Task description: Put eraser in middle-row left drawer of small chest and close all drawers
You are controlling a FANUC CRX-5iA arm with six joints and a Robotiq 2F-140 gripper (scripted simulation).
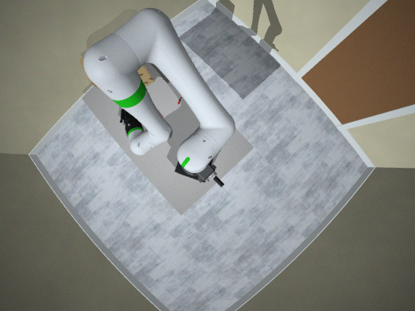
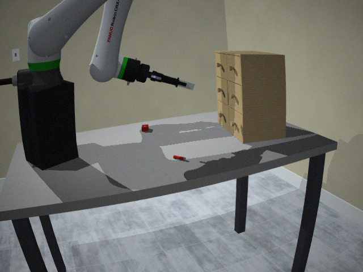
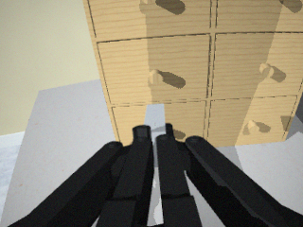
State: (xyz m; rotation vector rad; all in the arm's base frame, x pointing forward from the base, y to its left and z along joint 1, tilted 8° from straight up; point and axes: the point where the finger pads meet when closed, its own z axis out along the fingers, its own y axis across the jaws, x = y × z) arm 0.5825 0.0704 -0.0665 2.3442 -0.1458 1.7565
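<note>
The wooden chest point(image 1: 145, 74) point(image 2: 264, 96) point(image 3: 212, 66) stands upright at the table's far end. The middle row's left drawer point(image 2: 222, 84) point(image 3: 125, 61) looks pushed in, nearly flush. A dark seam beside it shows in the exterior view; I cannot tell a small offset. The other visible drawer fronts look pushed in. My gripper point(image 1: 121, 116) point(image 2: 191, 85) point(image 3: 156, 117) is shut on the eraser, a pale block seen held beyond its own black tips. It hangs in the air in front of the chest's left column, apart from it. The eraser is visible; drawer insides are hidden.
A red cube point(image 2: 144, 127) lies on the grey table point(image 2: 111, 166), well below and behind the gripper. A red cylinder point(image 1: 179, 100) point(image 2: 179, 157) lies nearer the table's front edge. My arm hides parts of the table and chest in the top view.
</note>
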